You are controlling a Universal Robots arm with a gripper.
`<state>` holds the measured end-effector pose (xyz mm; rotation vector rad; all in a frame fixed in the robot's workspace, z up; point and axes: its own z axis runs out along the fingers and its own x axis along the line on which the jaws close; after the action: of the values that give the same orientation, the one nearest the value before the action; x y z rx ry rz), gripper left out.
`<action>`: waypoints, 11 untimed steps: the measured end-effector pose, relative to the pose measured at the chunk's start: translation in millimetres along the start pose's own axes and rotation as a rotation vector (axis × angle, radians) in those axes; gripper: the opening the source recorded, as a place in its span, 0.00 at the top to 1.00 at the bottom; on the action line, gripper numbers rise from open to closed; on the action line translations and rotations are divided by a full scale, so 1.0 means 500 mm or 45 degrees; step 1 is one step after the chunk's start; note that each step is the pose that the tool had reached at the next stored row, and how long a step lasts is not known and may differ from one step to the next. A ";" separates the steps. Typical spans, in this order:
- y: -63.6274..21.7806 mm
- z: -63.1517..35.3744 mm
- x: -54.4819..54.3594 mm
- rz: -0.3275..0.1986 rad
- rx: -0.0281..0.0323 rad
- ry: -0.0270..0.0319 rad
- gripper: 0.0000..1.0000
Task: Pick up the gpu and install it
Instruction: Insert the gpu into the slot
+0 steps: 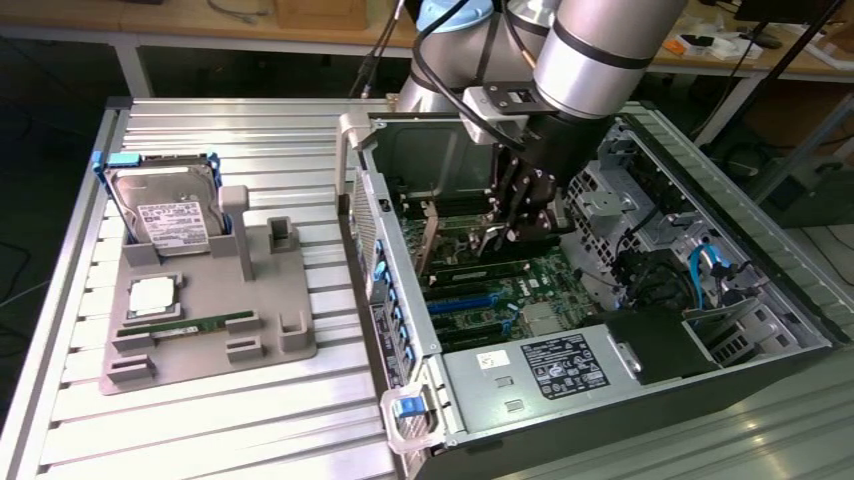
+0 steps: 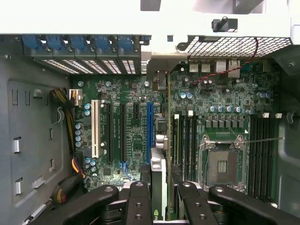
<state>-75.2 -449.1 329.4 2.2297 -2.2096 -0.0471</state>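
Observation:
My gripper is down inside the open computer case, over the motherboard. It is shut on the gpu, which the wrist view shows edge-on as a thin board running from between my black fingers toward the case's rear wall. Its silver end bracket is still short of the rear slot openings. The card stands upright just beside the long blue slot. I cannot tell whether its lower edge is in a slot.
On the exterior view's left, a grey fixture holds a silver hard drive, a CPU and a RAM stick. The power supply and drive cages crowd the case around my arm.

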 end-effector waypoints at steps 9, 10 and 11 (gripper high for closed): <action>0.005 0.004 0.000 0.001 0.0001 -0.0002 0.73; 0.006 0.006 0.000 0.001 0.0001 -0.0002 0.73; 0.008 0.007 0.000 0.000 0.0001 -0.0001 0.73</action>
<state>-79.2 -449.2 325.8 2.2293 -2.2100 -0.0471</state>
